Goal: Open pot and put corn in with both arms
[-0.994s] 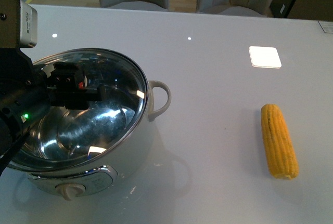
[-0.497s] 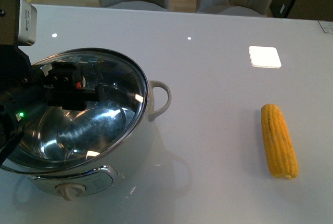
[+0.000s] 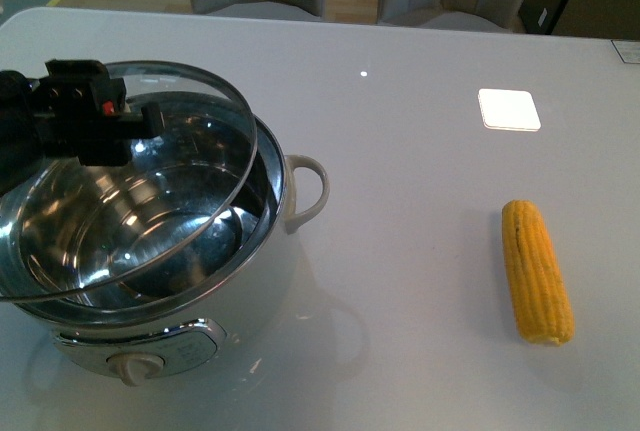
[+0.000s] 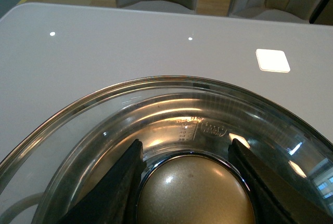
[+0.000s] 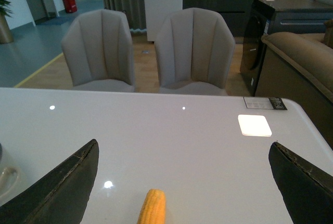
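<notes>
left gripper (image 4: 190, 182): I'm clamping the lid (image 3: 185, 186) by its knob (image 4: 193, 195), tilted over pot (image 3: 290, 256)
right gripper (image 5: 184, 182): hanging wide apart near corn (image 3: 537, 271)
risk: lid slipping, banging rim (image 3: 272, 166)

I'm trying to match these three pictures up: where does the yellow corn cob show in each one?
Front view: the corn lies on the table, far right of the pot.
Left wrist view: not in it; only the glass lid held by the left claw.
Right wrist view: corn tip at the bottom edge, inside the open right claw.
Shared landmark: the bright square on the table.
</notes>
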